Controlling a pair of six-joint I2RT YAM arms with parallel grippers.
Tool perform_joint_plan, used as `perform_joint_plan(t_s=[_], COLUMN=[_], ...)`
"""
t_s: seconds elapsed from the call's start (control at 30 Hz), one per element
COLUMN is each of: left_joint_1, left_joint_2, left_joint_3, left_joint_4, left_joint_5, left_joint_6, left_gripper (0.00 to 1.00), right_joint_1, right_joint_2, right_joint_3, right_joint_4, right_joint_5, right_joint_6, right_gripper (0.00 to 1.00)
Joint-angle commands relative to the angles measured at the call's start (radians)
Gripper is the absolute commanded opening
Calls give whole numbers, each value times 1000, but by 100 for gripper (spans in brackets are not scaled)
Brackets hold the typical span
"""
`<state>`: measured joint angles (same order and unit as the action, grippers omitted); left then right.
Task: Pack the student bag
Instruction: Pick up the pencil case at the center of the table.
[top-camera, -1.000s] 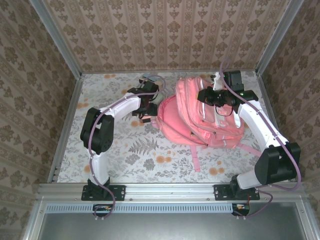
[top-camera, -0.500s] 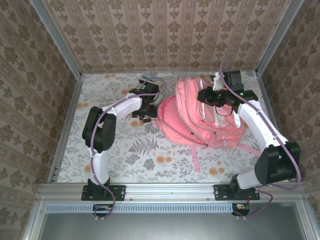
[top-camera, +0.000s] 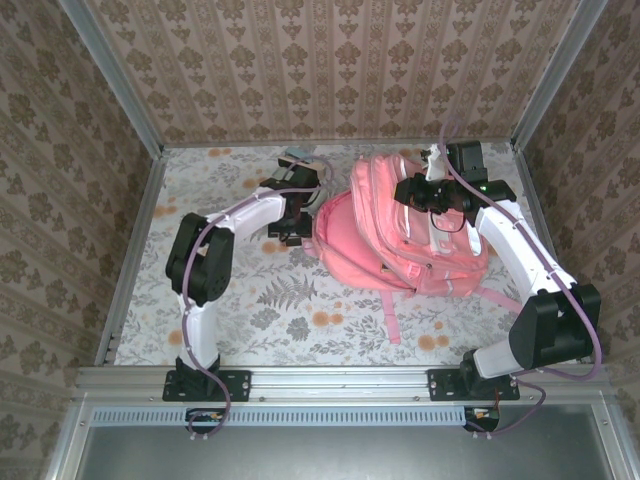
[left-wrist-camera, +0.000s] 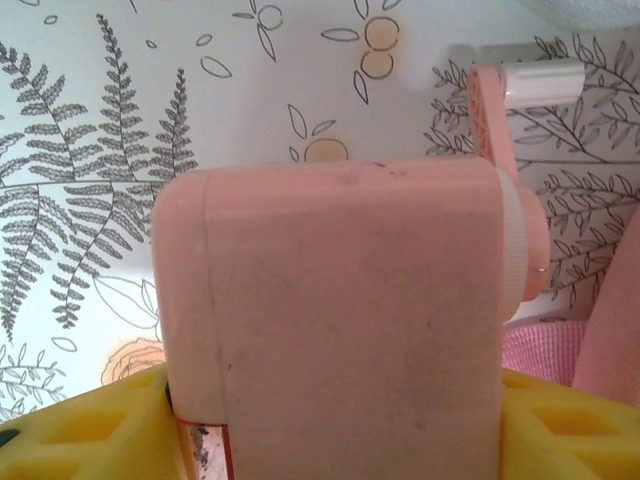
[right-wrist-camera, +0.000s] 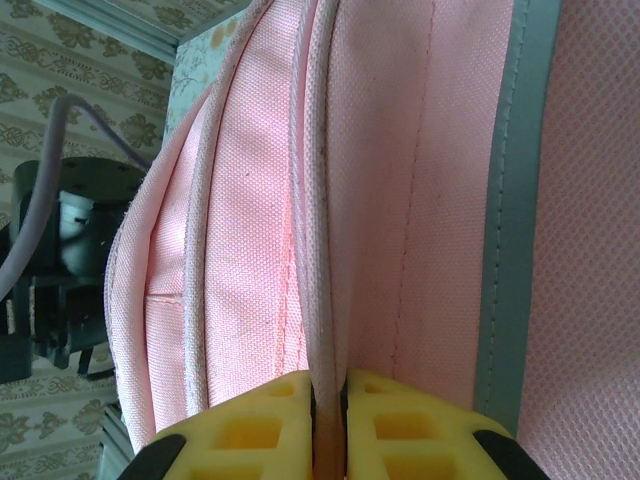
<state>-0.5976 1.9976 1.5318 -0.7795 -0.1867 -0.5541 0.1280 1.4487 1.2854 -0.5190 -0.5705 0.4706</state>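
- Yellow-padded right pincer (right-wrist-camera: 328, 410) pinches a piped seam of the student bag (top-camera: 370, 240), which lies toward the worktop's (top-camera: 250, 300) far right corner.
- Left pincer (left-wrist-camera: 335, 430) clamps a small pink box (left-wrist-camera: 340, 300), near the worktop's middle, just beside the bag.

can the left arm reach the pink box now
Likely yes: the left end effector straddles the pink box, a yellow finger each side, nothing between. The right end effector pinches the student bag.

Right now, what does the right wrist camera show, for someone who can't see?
The right gripper pinches a corded seam of the pink student bag between yellow fingers. A pale grey stripe runs along the fabric beside it.
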Motion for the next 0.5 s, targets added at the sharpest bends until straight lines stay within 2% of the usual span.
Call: perform_joint_plan(t_s=[0.0,0.27,0.47], left_joint_1=[-37,-153,-220], left_joint_2=[-122,-223,-220], left_joint_3=[2,-4,32], left_joint_4=[-41,18,-57], left_joint_5=[-16,23,-124], left_joint_6=[-25,-47,-137], left_gripper=[63,63,62], right_joint_1=[-5,-10,-9], right_joint_2=[-21,-33,-47], right_joint_3=[8,-2,-12], right_joint_4=[28,57,56], right_joint_5=[-19,-32,-35], right_joint_6=[-2,22,25], right_gripper=[14,14,14])
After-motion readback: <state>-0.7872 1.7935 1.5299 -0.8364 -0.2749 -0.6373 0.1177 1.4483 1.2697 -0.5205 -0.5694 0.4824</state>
